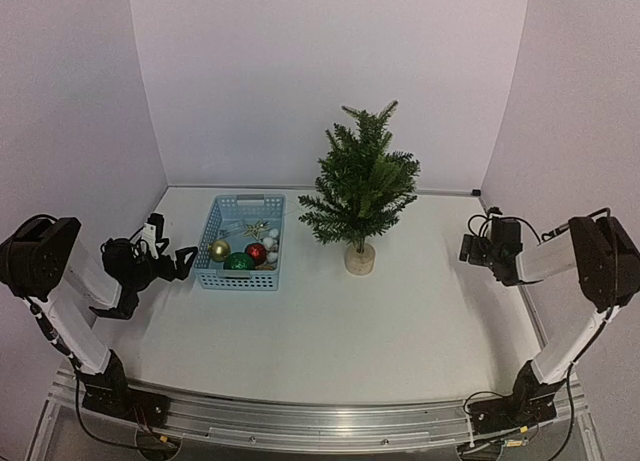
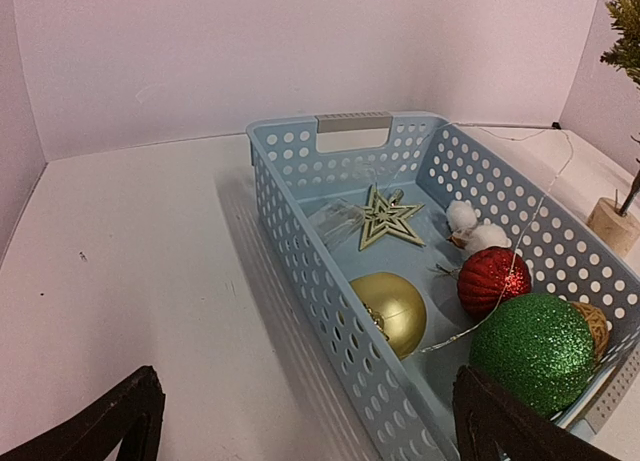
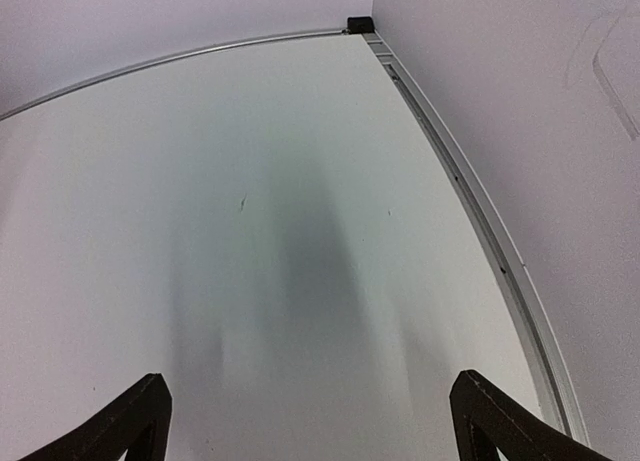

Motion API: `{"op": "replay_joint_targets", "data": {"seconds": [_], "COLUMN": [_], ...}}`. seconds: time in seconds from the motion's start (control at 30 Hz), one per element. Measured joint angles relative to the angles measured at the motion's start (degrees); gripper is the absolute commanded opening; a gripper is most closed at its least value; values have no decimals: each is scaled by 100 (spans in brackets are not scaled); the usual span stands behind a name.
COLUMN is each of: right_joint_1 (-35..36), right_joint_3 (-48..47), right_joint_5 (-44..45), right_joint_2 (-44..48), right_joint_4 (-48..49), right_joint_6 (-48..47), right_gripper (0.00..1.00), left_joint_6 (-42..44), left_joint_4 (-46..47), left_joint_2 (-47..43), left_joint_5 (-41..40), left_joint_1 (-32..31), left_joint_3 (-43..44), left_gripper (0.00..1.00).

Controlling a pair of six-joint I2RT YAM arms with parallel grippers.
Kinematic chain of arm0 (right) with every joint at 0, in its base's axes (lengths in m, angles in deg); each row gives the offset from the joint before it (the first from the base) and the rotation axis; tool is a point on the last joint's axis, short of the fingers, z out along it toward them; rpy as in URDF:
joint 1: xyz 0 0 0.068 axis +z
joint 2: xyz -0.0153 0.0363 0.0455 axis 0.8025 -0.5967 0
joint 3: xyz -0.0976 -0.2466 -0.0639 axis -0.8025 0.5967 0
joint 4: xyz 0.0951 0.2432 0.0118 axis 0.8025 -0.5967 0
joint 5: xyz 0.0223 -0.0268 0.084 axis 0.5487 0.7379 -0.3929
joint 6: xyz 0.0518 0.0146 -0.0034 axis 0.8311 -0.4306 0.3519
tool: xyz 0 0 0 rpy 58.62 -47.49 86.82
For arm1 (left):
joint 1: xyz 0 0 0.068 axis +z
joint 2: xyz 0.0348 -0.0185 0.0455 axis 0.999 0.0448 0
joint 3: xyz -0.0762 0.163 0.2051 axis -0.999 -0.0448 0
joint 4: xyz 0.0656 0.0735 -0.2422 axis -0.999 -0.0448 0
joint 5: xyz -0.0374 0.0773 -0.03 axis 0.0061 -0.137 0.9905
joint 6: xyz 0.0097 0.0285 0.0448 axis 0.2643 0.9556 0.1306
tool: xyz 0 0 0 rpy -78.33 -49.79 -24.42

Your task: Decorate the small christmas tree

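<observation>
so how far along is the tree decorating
Nothing is done yet: the small christmas tree is bare. Nothing is in hand: the left gripper, by the blue basket, and the right gripper are open and empty. Left: hang the gold ball, red ball, green ball and star, all in the basket.

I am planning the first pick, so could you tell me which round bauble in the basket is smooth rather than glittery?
The gold bauble, lying beside the basket's left wall; the red bauble and the green bauble are both glitter-coated.

Table [image 1: 400, 321]: basket [image 1: 238, 279], small christmas tree [image 1: 360, 186]
</observation>
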Motion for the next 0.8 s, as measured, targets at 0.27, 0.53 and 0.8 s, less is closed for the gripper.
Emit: {"op": "replay_joint_targets", "data": {"seconds": [0.27,0.53,0.8], "right_joint_1": [0,0,0], "right_joint_3": [205,-640,-1495], "right_joint_5": [-170,-999,-2031], "right_joint_2": [1125,1868,1956], "right_joint_4": [-276,-526,-756], "right_joint_6": [3,177,414], "right_gripper": [98,95,90], "left_joint_6": [-48,108,392], "left_joint_4": [-108,-2725,-4933], "left_joint_2": [-48,-1518,-1425], "left_joint_5": [-49,283,1441], "left_joint_1": [2,98,-58], "left_joint_3": [6,1145,3299], "left_gripper": [100,100,100]}}
